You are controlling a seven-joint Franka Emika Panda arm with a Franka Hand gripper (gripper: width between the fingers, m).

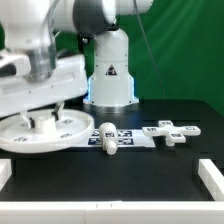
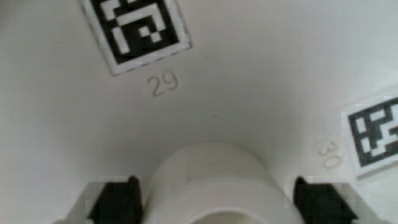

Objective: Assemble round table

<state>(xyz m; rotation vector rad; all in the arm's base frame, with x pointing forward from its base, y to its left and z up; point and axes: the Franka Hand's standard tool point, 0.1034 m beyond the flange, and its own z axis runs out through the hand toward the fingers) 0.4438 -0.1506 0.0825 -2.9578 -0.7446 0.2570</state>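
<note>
The round disc (image 1: 30, 137) lies at the exterior view's left, white, rimmed, with square tags. My gripper (image 1: 45, 118) stands over its middle. In the wrist view the disc's face (image 2: 214, 110) fills the picture with tags 29 and 30. Its raised white hub (image 2: 217, 185) sits between my black pads (image 2: 119, 200), which touch it on both sides. The short thick leg (image 1: 107, 137) lies on its side to the right of the disc. The lobed foot (image 1: 170, 132) lies further right on the black table.
The marker board (image 1: 130, 138) lies flat under the leg. The robot's white base (image 1: 110, 75) stands behind. White edge blocks sit at the front right (image 1: 212, 175) and the front left (image 1: 5, 172).
</note>
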